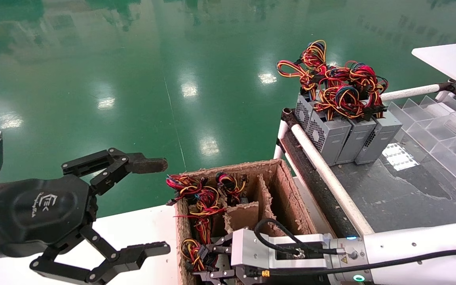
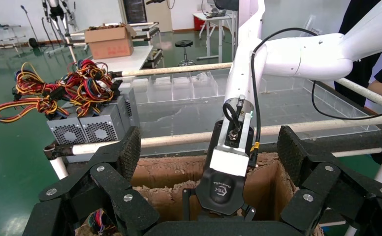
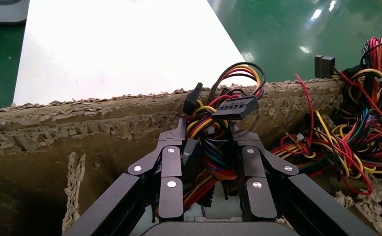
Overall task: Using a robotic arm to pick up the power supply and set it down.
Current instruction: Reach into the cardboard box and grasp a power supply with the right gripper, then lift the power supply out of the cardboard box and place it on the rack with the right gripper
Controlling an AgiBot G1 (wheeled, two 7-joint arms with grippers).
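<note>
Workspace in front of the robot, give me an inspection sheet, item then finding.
Surface: white tabletop under the box; dark shelf to the right.
Job's things: silver-grey metal power supply, body hidden; its red, yellow and orange wire bundle sits between the right pincer's fingers inside the torn brown cardboard box.
Clutter: more wire bundles in the box; four grey power supplies on the shelf; clear plastic dividers.
Grippers: black right pincer down in the box, closing around the bundle; black left pincer open, beside the box.
Cables: black looping cable on the right wrist.
Surroundings: green glossy floor.
</note>
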